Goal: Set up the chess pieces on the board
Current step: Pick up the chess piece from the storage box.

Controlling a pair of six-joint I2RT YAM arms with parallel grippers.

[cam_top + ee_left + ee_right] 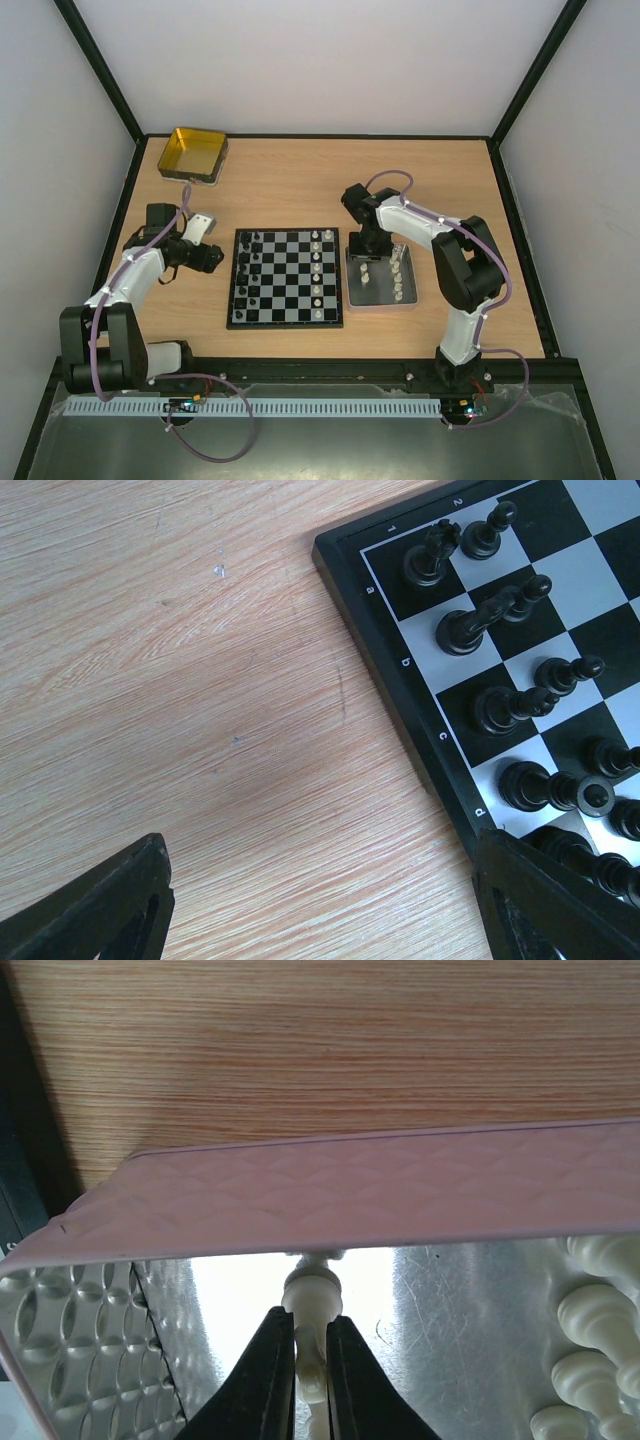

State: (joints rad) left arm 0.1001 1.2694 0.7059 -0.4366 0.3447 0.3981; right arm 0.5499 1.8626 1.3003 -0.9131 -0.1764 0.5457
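The board (285,322) lies mid-table with black chess pieces (252,270) in its left columns and a few white ones (317,268) on its right side. My right gripper (368,262) reaches down into the silver tray (385,303). In the right wrist view it (311,1335) is shut on a white chess piece (314,1298) close to the tray's far wall (350,1200). More white pieces (590,1330) lie to the right in the tray. My left gripper (320,880) is open over bare wood just left of the board's edge (400,660), near the black pieces (470,630).
A yellow square tin (192,153) sits at the far left of the table. The tray stands right beside the board's right edge. Black frame rails run along the table's sides and near edge.
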